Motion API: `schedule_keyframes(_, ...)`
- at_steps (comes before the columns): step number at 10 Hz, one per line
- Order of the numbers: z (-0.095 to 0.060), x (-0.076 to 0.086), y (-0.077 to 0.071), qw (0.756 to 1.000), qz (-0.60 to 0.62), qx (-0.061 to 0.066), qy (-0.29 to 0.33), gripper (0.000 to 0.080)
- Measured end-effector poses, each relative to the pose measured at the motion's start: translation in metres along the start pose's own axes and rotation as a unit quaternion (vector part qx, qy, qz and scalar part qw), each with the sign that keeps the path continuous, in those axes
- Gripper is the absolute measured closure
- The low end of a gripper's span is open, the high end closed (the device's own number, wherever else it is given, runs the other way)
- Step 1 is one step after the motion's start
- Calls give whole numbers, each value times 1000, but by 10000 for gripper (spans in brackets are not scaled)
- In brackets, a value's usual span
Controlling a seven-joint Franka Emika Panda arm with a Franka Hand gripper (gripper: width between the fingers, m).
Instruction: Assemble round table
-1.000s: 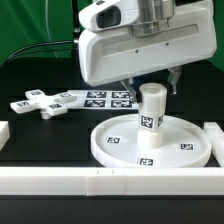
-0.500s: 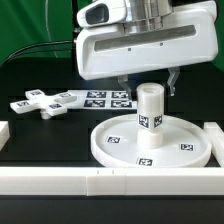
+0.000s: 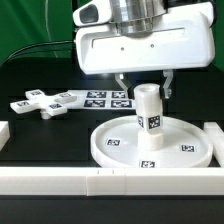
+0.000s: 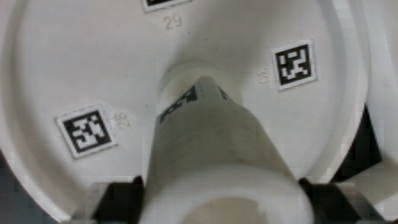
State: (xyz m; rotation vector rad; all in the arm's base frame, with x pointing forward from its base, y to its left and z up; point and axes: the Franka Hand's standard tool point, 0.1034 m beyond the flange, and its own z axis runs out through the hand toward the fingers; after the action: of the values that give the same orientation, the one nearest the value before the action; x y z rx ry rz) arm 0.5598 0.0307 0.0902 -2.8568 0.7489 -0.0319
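The short white post stands upright at the centre of the large rimmed round disc, a tag on its side. My gripper hangs straight above it. Its fingers reach down on either side of the post's top and are closed on it, holding it. In the wrist view the post rises from the disc toward the gripper, and a black pad sits close beside it on each side. The cross-shaped piece stands on a short stub on the table at the exterior view's left.
The marker board lies behind the disc, between it and the cross piece. A long white rail runs along the front, with shorter rail pieces at the exterior view's right and left.
The gripper has moved a little sideways with the post's top while the disc stayed where it was.
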Motion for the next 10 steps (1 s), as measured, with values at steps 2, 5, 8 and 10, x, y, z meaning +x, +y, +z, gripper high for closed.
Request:
schedule_keyframes(2, 1, -3, -1, 994, 110, 8, -7, 390)
schedule_keyframes(5, 1, -3, -2, 968, 249, 24, -21, 390)
schedule_keyframes(8, 2, -5, -3, 966, 255, 28, -24, 215)
schedule_keyframes(10, 1, -4, -6, 976, 215, 28, -24, 163)
